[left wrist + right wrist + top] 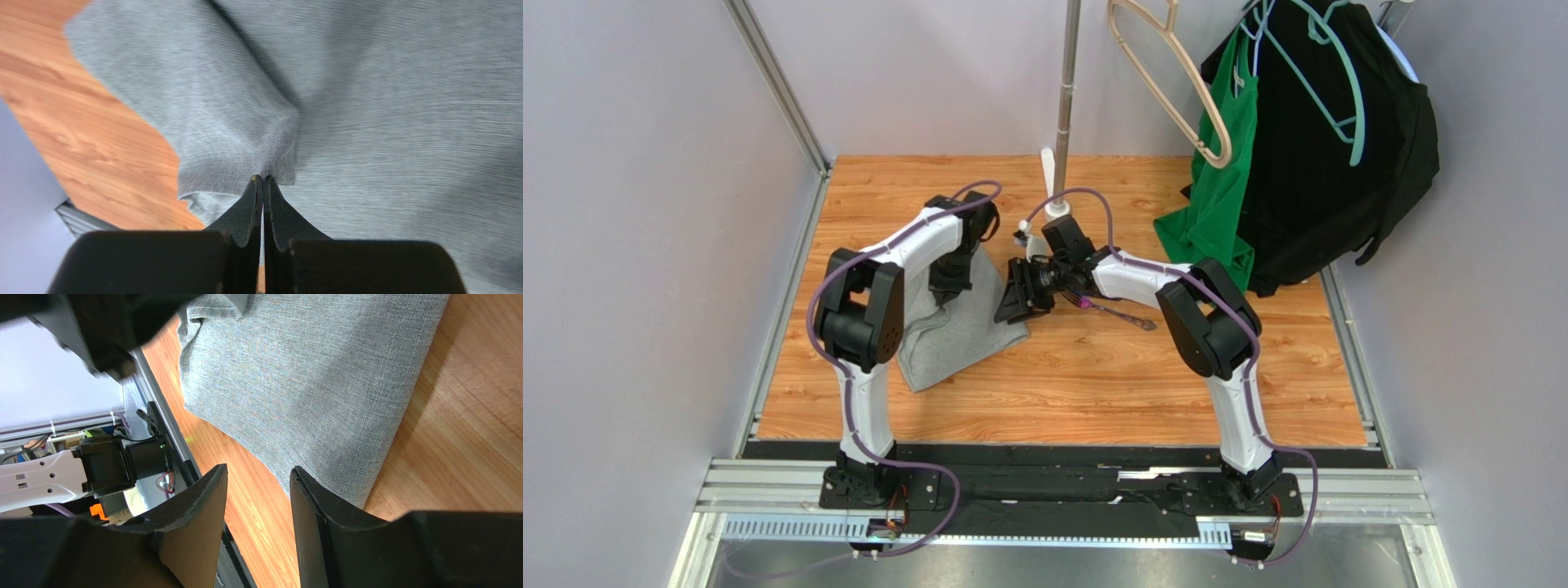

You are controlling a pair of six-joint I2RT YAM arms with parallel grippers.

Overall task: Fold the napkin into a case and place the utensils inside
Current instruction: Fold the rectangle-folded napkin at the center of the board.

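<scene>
The heather-grey napkin (946, 337) lies on the left half of the wooden table, its far part drawn up towards my left gripper (955, 279). In the left wrist view that gripper (263, 179) is shut, pinching a puckered fold at the edge of the napkin (399, 122). My right gripper (1017, 294) hovers just right of the cloth. In its own view it (258, 469) stands open with nothing between its jaws, above bare wood beside the napkin (307, 386). The utensils (1122, 315) lie on the table under the right forearm, slim and purplish.
A stand pole (1064, 110) rises at the back centre, a white piece (1048, 172) by its foot. A green garment (1216, 184) and a black garment (1333, 159) hang on hangers at the back right. A metal rail (787, 306) borders the table's left edge.
</scene>
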